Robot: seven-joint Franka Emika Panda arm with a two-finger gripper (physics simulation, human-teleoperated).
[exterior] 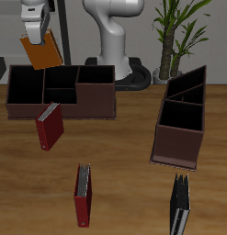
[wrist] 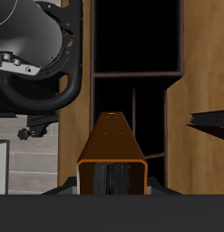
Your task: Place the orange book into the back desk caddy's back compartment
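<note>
Setting: wooden table [exterior: 124,147] with a potted plant behind, pale wall at the back
Gripper: white two-finger gripper [exterior: 35,35] clamped on the small bright-orange hardcover book [exterior: 42,50], held tilted in the air
Below gripper: long low reddish-brown back desk caddy [exterior: 62,92] with black cells, book hanging just over its rear edge
Wrist view: orange book [wrist: 112,149] pointing down toward open dark cells
Risk: tilted book catching a divider or the rim, or dropping behind the caddy if let go too far back
Nearby: dark-red book [exterior: 50,126] standing upright a little in front of the caddy, well under the gripper
Writing: none readable
</note>
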